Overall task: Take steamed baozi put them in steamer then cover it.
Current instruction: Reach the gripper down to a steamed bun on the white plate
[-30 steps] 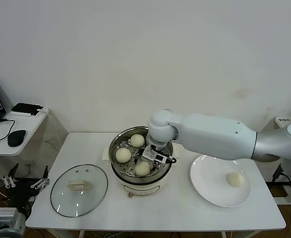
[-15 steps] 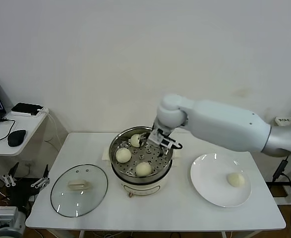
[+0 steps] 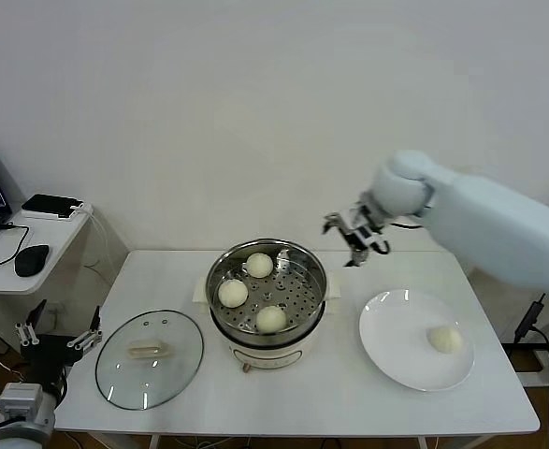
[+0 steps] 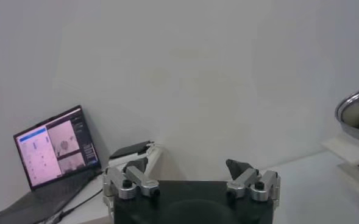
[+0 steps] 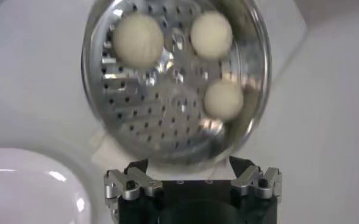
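A white rectangular table [image 3: 349, 393] is shown bearing the round shiny stainless-steel steamer [image 3: 267, 290] on its cream-white pot base. Beside it, toward the robot's left, the round clear glass cover [image 3: 150, 358] is laid flat; on the opposite side a flat white plate [image 3: 396, 351] is seen. Three cream-white steamed baozi [image 3: 259, 266] are held in the perforated basket, a fourth on the plate. The right gripper [image 3: 353, 234] is raised above the table between steamer and plate, jaws apart and empty. The left gripper [image 3: 57, 333] is parked high beside the table, jaws apart.
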Motion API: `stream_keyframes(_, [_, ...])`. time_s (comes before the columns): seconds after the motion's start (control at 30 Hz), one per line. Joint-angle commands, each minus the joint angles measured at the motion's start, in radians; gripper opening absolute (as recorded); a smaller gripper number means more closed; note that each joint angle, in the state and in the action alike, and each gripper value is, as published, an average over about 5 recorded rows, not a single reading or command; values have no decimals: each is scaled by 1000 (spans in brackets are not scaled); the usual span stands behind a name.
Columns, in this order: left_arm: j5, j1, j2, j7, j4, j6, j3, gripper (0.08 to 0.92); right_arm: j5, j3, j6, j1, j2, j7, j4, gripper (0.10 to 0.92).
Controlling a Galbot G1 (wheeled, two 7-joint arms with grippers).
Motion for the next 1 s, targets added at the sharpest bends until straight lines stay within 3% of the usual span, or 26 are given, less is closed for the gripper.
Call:
stream_keyframes(0.03, [7, -8, 6, 0, 3, 2, 29, 823, -38, 235, -30, -266, -285, -32, 14, 823])
stream_keyframes(0.57, [21, 9, 13, 0, 15, 2, 36, 823, -216, 511, 108, -657, -300, -17, -146, 823])
stream_keyframes(1.0, [33, 31, 2, -1, 10, 0, 31, 823, -302, 598, 66, -806, -264, 3, -159, 823])
